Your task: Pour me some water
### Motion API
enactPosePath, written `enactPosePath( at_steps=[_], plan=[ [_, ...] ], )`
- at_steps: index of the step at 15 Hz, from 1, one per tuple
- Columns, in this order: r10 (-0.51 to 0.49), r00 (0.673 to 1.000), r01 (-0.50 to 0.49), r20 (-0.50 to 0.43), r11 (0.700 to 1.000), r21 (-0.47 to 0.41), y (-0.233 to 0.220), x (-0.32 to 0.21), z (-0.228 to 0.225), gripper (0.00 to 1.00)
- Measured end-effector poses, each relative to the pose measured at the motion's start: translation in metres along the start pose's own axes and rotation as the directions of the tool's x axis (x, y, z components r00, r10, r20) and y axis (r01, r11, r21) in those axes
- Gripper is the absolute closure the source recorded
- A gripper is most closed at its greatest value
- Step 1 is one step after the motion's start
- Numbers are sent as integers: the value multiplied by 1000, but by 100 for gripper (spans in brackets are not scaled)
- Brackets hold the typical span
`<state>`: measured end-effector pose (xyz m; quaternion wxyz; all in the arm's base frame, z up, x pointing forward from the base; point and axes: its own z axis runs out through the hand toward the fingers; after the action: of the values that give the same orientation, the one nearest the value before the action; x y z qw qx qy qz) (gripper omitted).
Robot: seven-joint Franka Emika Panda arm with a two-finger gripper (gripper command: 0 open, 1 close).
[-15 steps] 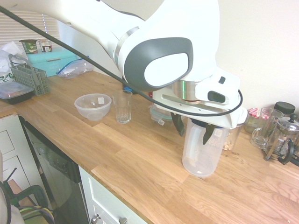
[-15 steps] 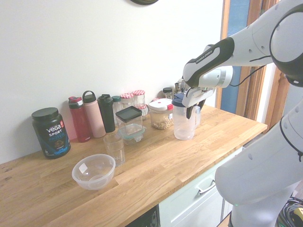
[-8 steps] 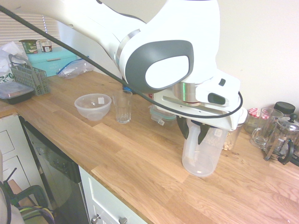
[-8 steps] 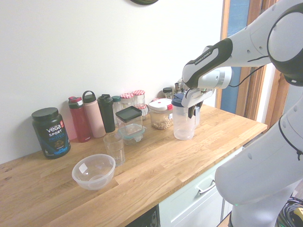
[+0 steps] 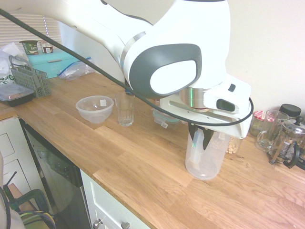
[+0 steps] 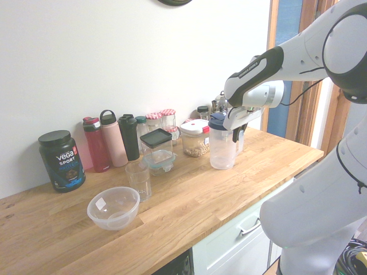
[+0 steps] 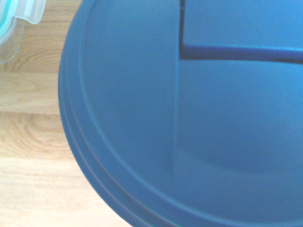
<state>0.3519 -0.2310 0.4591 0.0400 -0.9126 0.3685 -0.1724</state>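
A white cabinet drawer [image 5: 107, 202] and a dark-fronted dishwasher [image 5: 59, 167] line the near side of a wooden countertop [image 5: 128, 162], where a robot's gripper [image 5: 200, 143] clasps the handle of a clear plastic jug [image 5: 209, 160], its two dark fingers closed in on either side. The jug, upright on the wood, wears a dark blue lid [image 7: 128, 118] that fills most of the wrist view; any water inside is too faint to make out. A French press [image 5: 288, 140] and a glass mug [image 5: 270, 130] share the counter's right side in the first exterior view, while a translucent bowl [image 5: 95, 109] sits to the left, just beside an upright drinking glass [image 5: 125, 110]. Beyond the jug is a white-lidded box of beige nuts [image 6: 196, 139]. Toward the wall, in the second exterior view, stand a black Vega Sport tub [image 6: 62, 162], a red bottle [image 6: 96, 146], a pink bottle [image 6: 114, 140] and a black tumbler [image 6: 129, 137]. At the far end, in the first exterior view, a grey rack [image 5: 31, 81] adjoins a turquoise box [image 5: 53, 62].
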Motion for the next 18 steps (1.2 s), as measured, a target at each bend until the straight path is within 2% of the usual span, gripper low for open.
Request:
enactPosePath(
  at_steps=[2,4,6,9,13,16,18],
  plan=[
    [-68,997,68,38,998,2,4,4,-18,100],
    [-179,980,180,84,984,1,1,8,-60,100],
    [-290,948,291,129,957,8,-6,3,-101,100],
    [-446,876,448,182,893,32,-34,-7,-131,100],
    [-638,738,643,222,764,54,-105,-19,-147,100],
    [-748,609,767,265,640,45,-176,-32,-150,100],
    [-793,522,835,315,550,1,-221,-40,-136,100]
  ],
)
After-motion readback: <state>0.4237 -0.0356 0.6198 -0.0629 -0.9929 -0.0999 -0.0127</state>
